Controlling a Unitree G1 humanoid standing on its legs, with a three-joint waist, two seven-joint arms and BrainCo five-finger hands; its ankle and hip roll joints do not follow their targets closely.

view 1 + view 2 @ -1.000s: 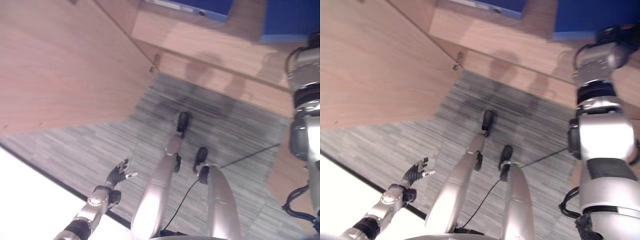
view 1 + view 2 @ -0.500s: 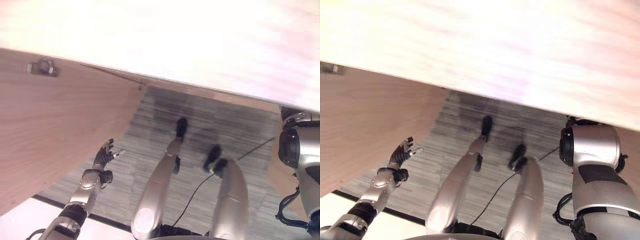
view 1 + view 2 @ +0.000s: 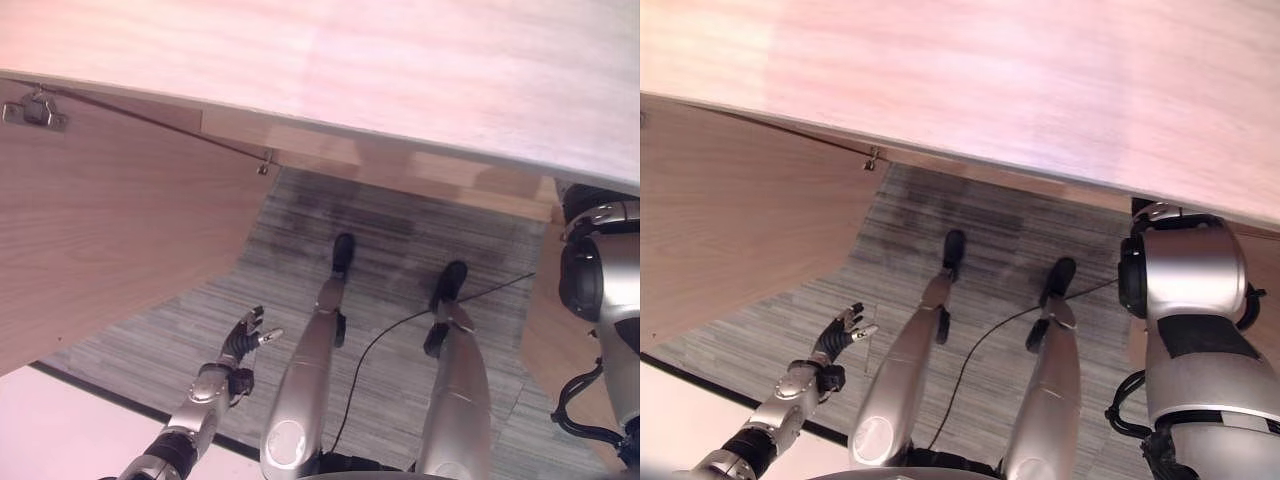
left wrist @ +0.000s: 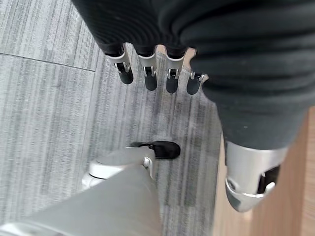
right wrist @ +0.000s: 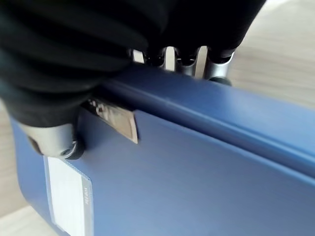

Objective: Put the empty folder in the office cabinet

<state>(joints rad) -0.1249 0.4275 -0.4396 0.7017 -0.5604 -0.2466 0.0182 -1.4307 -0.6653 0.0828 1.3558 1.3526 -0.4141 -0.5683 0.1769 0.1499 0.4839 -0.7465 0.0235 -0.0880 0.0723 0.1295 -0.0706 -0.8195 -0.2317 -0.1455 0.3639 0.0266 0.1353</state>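
A blue folder (image 5: pixel 197 162) with a white label (image 5: pixel 66 196) and a small metal plate (image 5: pixel 115 118) lies right against my right hand (image 5: pixel 51 135) in the right wrist view. That hand's fingers (image 5: pixel 216 69) hook over the folder's upper edge and its thumb presses on the face. My right arm (image 3: pixel 600 290) rises at the right and passes behind a pale wooden cabinet panel (image 3: pixel 400 80). My left hand (image 3: pixel 243 338) hangs low at the left over the carpet. Its fingers (image 4: pixel 147 73) are straight and hold nothing.
An open wooden cabinet door (image 3: pixel 100 230) with a metal hinge (image 3: pixel 28 108) stands at the left. Grey striped carpet (image 3: pixel 400 250) covers the floor below, with wooden cabinet fronts along its far edge (image 3: pixel 430 175). A pale strip of floor (image 3: pixel 60 440) runs at the lower left.
The whole view has shifted, so the camera moved. The blue shapes seen at the top a second ago are now behind the pale wooden panel. My left hand stays open.
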